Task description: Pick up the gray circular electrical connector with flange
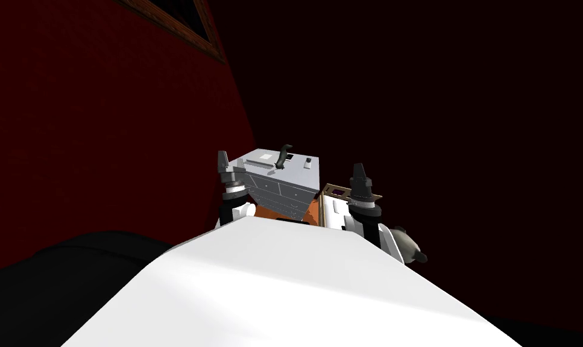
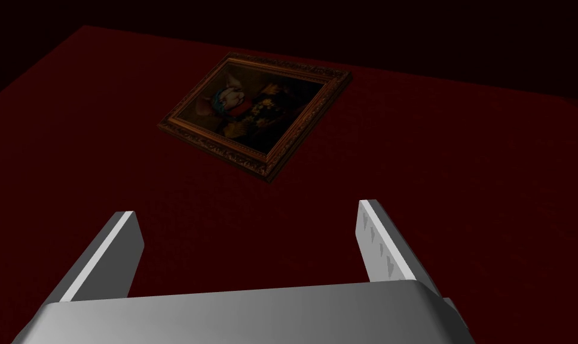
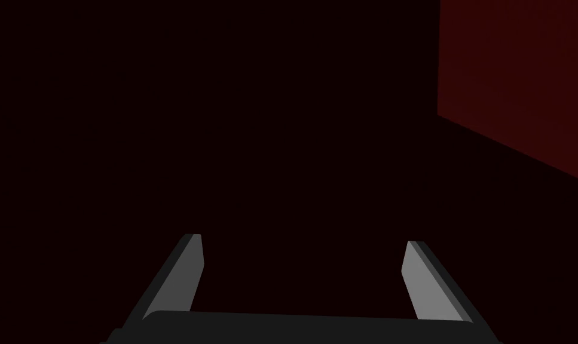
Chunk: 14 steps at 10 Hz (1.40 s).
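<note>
Head view: left gripper (image 1: 222, 158) and right gripper (image 1: 358, 169) stand raised, both wide open and empty, before a grey dresser (image 1: 299, 175) bearing small things (image 1: 282, 155); which is the connector I cannot tell.

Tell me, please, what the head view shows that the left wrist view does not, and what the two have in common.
The head view adds a grey chest of drawers ahead between the arms, a dark curved thing and smaller bits on its top, too small to name, and the right gripper. The left wrist view adds the whole framed picture, painting included, and a close look at the open fingers with nothing between them. Both show the dark red wall, that picture's frame and the left gripper.
</note>
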{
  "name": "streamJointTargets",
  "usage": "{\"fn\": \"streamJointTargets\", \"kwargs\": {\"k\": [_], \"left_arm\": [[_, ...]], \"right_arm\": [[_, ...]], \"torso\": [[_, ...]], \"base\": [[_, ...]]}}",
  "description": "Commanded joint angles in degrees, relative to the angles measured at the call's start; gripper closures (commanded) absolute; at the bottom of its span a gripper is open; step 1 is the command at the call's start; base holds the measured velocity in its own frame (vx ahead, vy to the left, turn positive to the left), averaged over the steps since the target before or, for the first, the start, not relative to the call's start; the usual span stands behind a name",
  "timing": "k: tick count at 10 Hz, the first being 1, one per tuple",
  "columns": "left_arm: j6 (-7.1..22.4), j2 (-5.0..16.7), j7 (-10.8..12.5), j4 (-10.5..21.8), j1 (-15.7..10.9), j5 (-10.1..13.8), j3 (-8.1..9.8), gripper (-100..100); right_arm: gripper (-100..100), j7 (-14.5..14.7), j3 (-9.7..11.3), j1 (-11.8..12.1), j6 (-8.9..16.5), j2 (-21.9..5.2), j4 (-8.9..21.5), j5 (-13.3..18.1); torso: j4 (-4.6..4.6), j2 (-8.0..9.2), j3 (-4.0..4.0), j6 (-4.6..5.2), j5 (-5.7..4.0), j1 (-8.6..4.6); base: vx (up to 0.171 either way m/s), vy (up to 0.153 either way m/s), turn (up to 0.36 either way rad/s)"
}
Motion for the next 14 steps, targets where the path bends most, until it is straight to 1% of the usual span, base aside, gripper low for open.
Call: {"fn": "streamJointTargets", "kwargs": {"k": [1,4,5,8,14], "left_arm": [[0.0,0.0,0.0,0.0,0.0,0.0,0.0,0],[0.0,0.0,0.0,0.0,0.0,0.0,0.0,0],[0.0,0.0,0.0,0.0,0.0,0.0,0.0,0],[0.0,0.0,0.0,0.0,0.0,0.0,0.0,0],[0.0,0.0,0.0,0.0,0.0,0.0,0.0,0]], "right_arm": [[-100,0.0,0.0,0.0,0.0,0.0,0.0,0.0],[-100,0.0,0.0,0.0,0.0,0.0,0.0,0.0],[-100,0.1,0.1,-1.3,0.7,-0.6,0.2,2.2],[-100,0.5,0.3,-4.3,2.3,-2.0,0.9,7.2],[-100,0.5,0.3,-4.3,2.3,-2.0,0.9,7.5]], "torso": [[0.0,0.0,0.0,0.0,0.0,0.0],[0.0,0.02,0.01,-0.01,0.01,0.03],[0.01,0.03,0.02,-0.01,0.01,0.04],[0.0,0.01,0.0,-0.01,0.01,0.03],[0.01,0.04,0.02,-0.01,0.01,0.05]], "base": [[0.006,-0.006,-0.021],[-0.002,0.002,0.006],[-0.003,0.004,0.011],[-0.004,0.004,0.012],[-0.003,0.003,0.011]]}}
